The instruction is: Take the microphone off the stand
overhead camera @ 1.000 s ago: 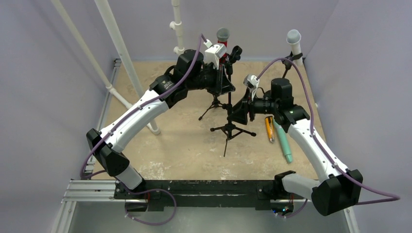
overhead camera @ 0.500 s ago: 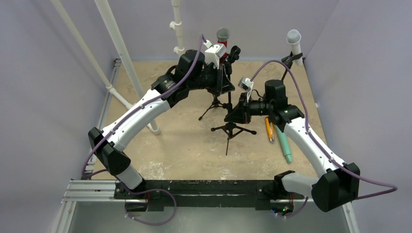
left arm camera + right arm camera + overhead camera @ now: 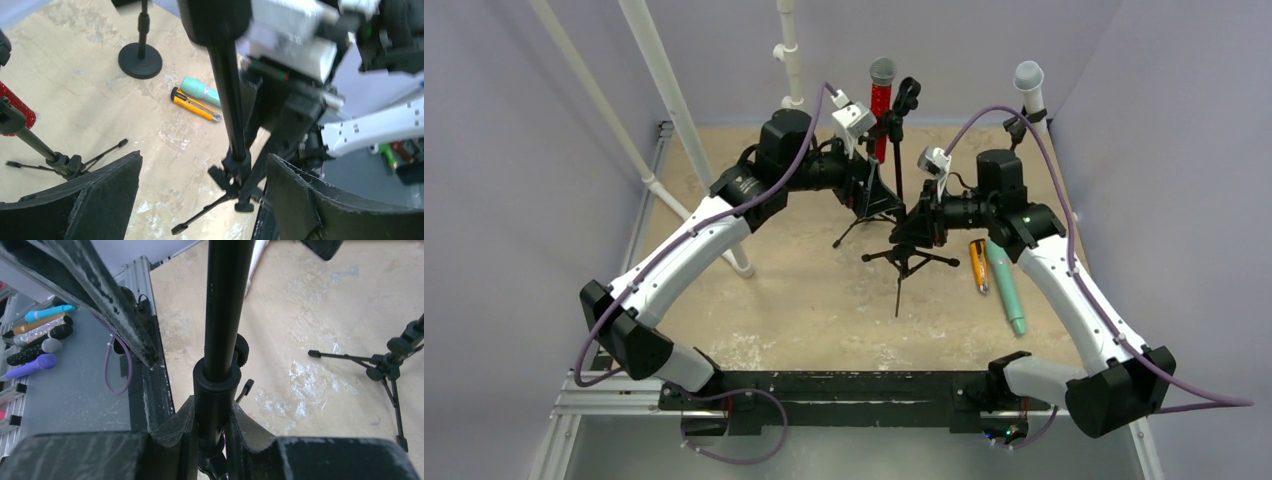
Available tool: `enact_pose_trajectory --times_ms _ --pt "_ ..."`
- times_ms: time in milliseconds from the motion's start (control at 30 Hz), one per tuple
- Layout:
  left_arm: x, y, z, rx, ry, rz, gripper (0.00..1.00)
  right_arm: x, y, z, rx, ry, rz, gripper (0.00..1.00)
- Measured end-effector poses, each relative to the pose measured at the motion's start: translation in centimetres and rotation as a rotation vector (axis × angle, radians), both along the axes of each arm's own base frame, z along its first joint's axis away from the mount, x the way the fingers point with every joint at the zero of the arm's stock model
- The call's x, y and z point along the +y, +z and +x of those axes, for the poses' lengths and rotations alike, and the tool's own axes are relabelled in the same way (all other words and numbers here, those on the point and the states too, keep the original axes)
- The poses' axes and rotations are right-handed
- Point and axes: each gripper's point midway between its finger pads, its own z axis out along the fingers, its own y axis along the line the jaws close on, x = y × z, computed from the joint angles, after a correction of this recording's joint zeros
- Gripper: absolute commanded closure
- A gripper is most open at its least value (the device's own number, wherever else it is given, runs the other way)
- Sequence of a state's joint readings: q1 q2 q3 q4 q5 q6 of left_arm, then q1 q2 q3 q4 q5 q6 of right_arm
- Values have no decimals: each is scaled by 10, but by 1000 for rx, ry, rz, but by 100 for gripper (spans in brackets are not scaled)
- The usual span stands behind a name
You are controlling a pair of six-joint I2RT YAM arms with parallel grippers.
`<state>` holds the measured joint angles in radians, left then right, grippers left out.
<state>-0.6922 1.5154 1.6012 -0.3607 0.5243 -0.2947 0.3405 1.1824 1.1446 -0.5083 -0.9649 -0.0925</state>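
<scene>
A red microphone with a grey head stands in the clip of a tripod stand at the back. Beside it an empty black clip tops a second tripod stand. My left gripper is open, high up by the black stand's pole, holding nothing. In the left wrist view the black stand's pole rises just ahead of its wide-apart fingers, and the red microphone shows at the left edge. My right gripper is shut on that pole, low down above the tripod legs.
A white microphone sits on a round-base stand at the back right. An orange utility knife and a teal microphone lie on the floor right of the black stand. White pipes stand at the left.
My left gripper has opened, and the red microphone stays in its clip. My right gripper shut on the black stand's pole.
</scene>
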Motion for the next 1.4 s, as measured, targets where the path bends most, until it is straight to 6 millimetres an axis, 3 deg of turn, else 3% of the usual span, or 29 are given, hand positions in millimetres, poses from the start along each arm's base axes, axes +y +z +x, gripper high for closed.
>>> enact_pose_trajectory --times_ms 133,300,567,767,1033,1233,1400 --pt "15 7 -21 -140 -109 25 9 1 20 -8 -18 26 24 100" --pt "26 20 -51 -290 -260 39 18 2 32 -23 6 77 60 100" --pt "16 7 -65 -397 -406 113 33 4 35 -35 46 126 86 100" --pt "5 -8 -62 -391 -443 143 51 4 36 -37 53 136 93 100" --pt "-1 -9 -65 -375 -465 133 97 3 39 -40 40 133 92 100" --pt "-4 -4 -75 -305 -507 69 100 -1 40 -46 1 132 80 100" --pt "-6 1 -83 -48 -567 -86 100 -5 42 -47 -72 145 49 100"
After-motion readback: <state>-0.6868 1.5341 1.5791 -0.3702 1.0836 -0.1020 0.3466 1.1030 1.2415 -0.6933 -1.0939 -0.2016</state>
